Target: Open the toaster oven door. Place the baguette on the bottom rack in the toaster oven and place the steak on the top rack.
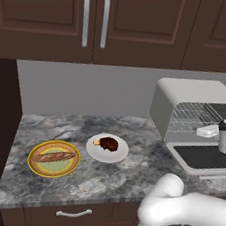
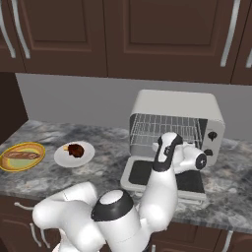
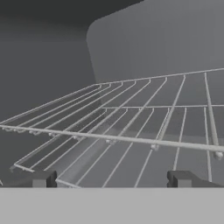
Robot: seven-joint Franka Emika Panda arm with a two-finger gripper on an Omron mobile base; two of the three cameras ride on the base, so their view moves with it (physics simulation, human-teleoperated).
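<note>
Left base view: toaster oven [image 1: 187, 102] stood on the counter [image 1: 76, 176], its toaster oven door [image 1: 205, 158] folded down flat; baguette [image 1: 53, 156] lay on a yellow plate [image 1: 37, 168], steak [image 1: 109, 144] on a white plate [image 1: 114, 157].

Right base view: arm reached over the lowered door toward the racks.

Hand view: gripper [image 3: 111, 180] fingertips [image 3: 183, 179] stood apart, empty, just above a wire rack [image 3: 131, 131].
</note>
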